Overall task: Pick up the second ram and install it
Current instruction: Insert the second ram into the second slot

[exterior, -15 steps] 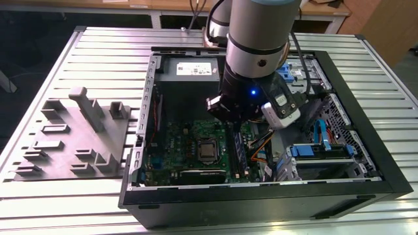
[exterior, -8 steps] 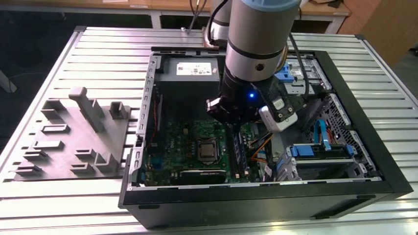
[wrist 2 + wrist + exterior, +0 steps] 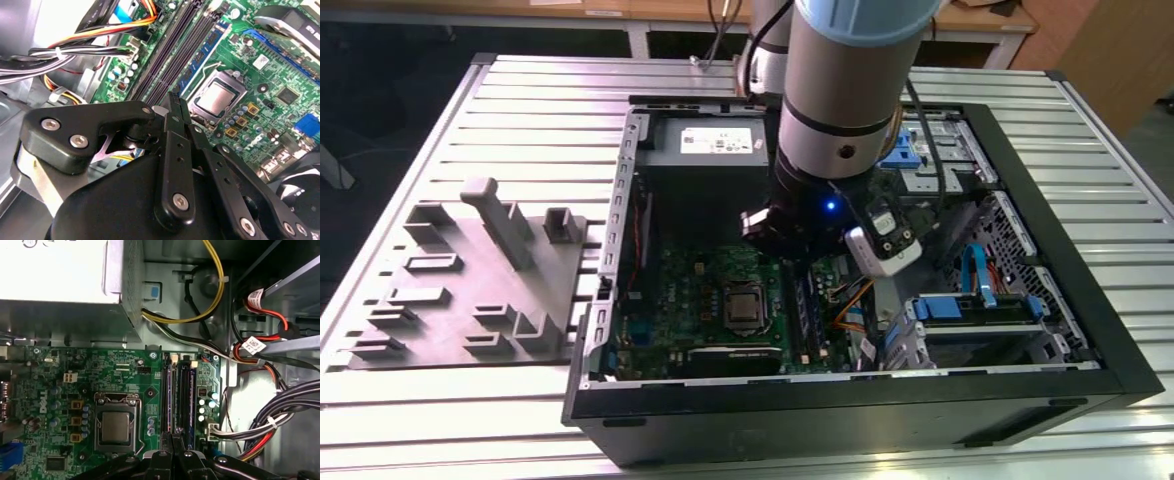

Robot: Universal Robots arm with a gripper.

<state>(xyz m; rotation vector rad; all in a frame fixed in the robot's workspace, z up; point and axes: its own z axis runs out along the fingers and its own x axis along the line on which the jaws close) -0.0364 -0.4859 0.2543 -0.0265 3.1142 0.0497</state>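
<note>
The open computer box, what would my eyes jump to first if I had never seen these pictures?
Probably the big silver-grey robot arm poking into the open black metal computer case in the exterior view. In the first wrist view, the black gripper hangs over the long black memory slots, beside the shiny square silver processor on the wide green circuit board.

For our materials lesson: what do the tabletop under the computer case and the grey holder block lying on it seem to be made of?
The tabletop: probably aluminium, going by its bare silvery ribbed slats with a dull sheen. The grey holder block: likely plastic, since it is uniformly matte grey with no shine.
</note>
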